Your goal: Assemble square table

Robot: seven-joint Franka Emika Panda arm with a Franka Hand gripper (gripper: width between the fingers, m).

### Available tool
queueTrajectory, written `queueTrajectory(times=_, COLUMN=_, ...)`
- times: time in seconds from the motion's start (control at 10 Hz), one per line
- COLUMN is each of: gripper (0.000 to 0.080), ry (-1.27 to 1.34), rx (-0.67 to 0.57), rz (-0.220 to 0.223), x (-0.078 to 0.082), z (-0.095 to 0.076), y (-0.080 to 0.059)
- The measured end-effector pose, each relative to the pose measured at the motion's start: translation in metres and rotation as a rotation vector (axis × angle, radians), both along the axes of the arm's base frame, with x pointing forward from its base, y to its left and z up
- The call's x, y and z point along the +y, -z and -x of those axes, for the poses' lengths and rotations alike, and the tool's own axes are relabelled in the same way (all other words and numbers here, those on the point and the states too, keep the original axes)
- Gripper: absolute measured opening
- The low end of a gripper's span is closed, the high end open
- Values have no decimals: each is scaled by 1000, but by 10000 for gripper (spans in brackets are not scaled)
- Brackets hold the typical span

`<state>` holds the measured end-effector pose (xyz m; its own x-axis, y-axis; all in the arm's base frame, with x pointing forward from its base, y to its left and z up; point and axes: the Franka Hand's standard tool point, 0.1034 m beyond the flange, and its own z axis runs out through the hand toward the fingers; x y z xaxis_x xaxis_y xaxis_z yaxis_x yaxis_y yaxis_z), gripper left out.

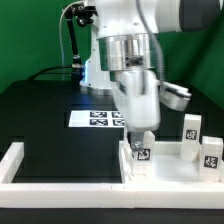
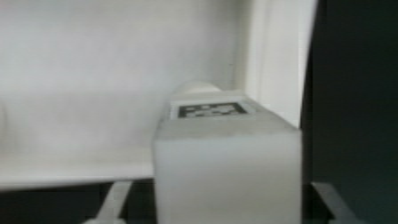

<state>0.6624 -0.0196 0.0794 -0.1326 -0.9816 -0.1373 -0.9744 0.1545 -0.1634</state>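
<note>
The white square panel [image 1: 165,168] with its raised rim lies at the exterior view's lower right. One white tagged leg block [image 1: 143,155] stands upright at the panel's near-left corner. My gripper [image 1: 141,140] is straight above it and straddles its upper part. In the wrist view the leg [image 2: 222,150] fills the middle between my fingers [image 2: 119,196], and the jaws are closed on it. The panel's surface [image 2: 89,90] lies behind it. Two more tagged leg blocks [image 1: 190,128] [image 1: 211,151] stand at the panel's right.
The marker board [image 1: 98,118] lies flat on the black work surface behind the panel. Long white bars [image 1: 60,185] frame the surface along the front and the left. A green backdrop and the arm's cables are behind.
</note>
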Motion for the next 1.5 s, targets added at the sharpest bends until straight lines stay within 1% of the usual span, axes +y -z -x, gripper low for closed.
queueTrajectory(times=0.1, gripper=291, ry=92, rx=-6, rz=-32, x=-1, z=2, y=0)
queueTrajectory(times=0.2, gripper=291, ry=153, rx=2, rz=-43, x=-1, z=2, y=0)
queueTrajectory(times=0.4, gripper=291, ry=121, rx=0, rz=-36, x=-2, z=2, y=1)
queueTrajectory(times=0.5, gripper=461, ry=64, rx=-5, rz=-17, x=1, z=2, y=1)
queueTrajectory(times=0.6, gripper=607, ry=-108, rx=-21, rz=34, x=10, z=-2, y=1)
queueTrajectory(times=0.7, gripper=607, ry=-263, rx=-28, rz=66, x=18, z=-2, y=1)
queueTrajectory(times=0.8, gripper=642, ry=-369, rx=-29, rz=85, x=27, z=-1, y=0)
queueTrajectory(times=1.1, gripper=648, ry=-587, rx=-42, rz=131, x=22, z=0, y=2)
queueTrajectory(times=1.2, gripper=649, ry=-815, rx=-21, rz=172, x=21, z=4, y=3)
queueTrajectory(times=1.3, gripper=649, ry=-987, rx=-4, rz=188, x=21, z=3, y=0)
queueTrajectory(times=1.4, gripper=649, ry=-1154, rx=-11, rz=218, x=21, z=0, y=-3)
queueTrajectory(times=1.5, gripper=649, ry=-1168, rx=-30, rz=241, x=24, z=-4, y=-6)
